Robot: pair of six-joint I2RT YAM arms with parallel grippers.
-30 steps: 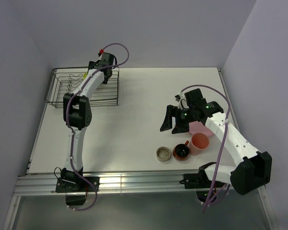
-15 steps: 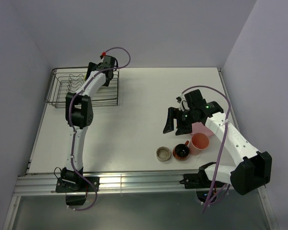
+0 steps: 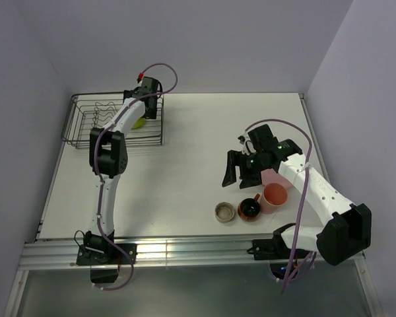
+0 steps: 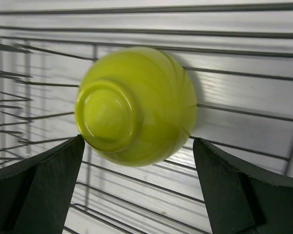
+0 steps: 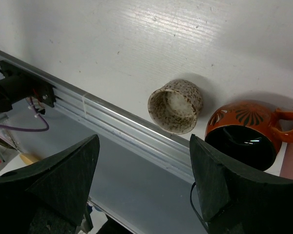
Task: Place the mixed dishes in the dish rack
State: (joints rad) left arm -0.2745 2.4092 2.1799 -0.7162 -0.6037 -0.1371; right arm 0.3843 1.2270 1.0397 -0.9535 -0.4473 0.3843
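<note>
Rack (image 3: 86, 127) sits at the far left corner of the counter (image 3: 185, 148). The left arm reaches over its right end, with the left gripper (image 3: 140, 113) pointing down into it. Bowl (image 3: 138, 123) is inside the rack at that end. The top view shows only a green sliver of it; the arm hides the rest.

In the left wrist view the bowl (image 4: 136, 105) has its foot ring toward the camera and is blurred, with rack (image 4: 244, 73) wires behind and below it. Left gripper (image 4: 136, 141) fingers (image 4: 44, 180) are spread wide, one on each side of the bowl, and are cut off at the frame bottom. Whether the tips touch the bowl cannot be told.

Right gripper (image 3: 239, 173) hangs over the counter, just behind the beige cup and mug. Its fingers are wide with nothing between them. In the right wrist view the right gripper (image 5: 144, 141) fingers (image 5: 58, 180) frame the counter's front edge and its metal rail (image 5: 112, 124).

- **Beige cup** (image 3: 225, 211) (image 5: 176, 105): upright near the front edge, speckled inside.
- **Mug** (image 3: 249, 210) (image 5: 244, 134): just beside it on the right, dark inside. Its handle is cut by the wrist frame's edge.
- **Pink cup** (image 3: 275, 196): upright, just right of the mug, and mostly outside the wrist view.
- **Plate** (image 3: 270, 177): lies behind the pink cup, mostly hidden under the right arm.

A pink sliver shows at the wrist frame's right edge; that is the pink cup.
</note>
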